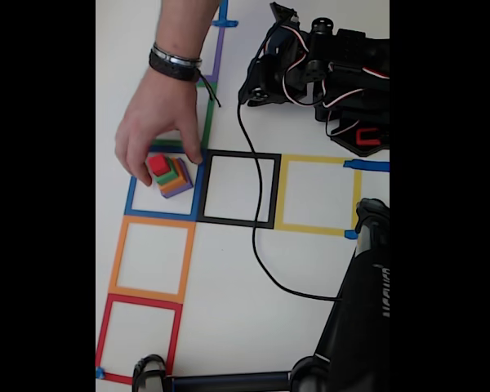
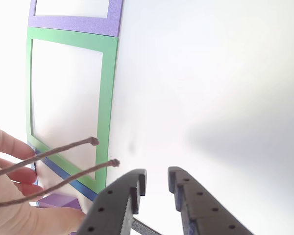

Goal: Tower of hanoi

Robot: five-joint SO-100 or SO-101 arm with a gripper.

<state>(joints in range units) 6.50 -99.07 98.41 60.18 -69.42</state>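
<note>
In the fixed view the tower of hanoi (image 1: 170, 176) stands as one stack inside the blue tape square (image 1: 159, 215): red cube (image 1: 158, 165) on top, then green (image 1: 167, 174), orange (image 1: 174, 184) and purple (image 1: 180, 190). A person's hand (image 1: 155, 114) reaches down from the top edge, its fingers around the stack. The folded arm (image 1: 327, 65) rests at the upper right, well apart from the cubes. In the other view my gripper (image 2: 157, 172) hovers over bare table with a narrow gap between its fingers and nothing in it; the purple cube (image 2: 59, 200) peeks out beside the hand (image 2: 10, 196).
Tape squares lie in a row and a column: black (image 1: 238, 153), yellow (image 1: 318, 159), orange (image 1: 151, 220), red (image 1: 139, 300), green (image 2: 108, 98), purple (image 2: 115, 19). A black cable (image 1: 257, 229) crosses the black square. A dark stand (image 1: 363, 310) fills the lower right.
</note>
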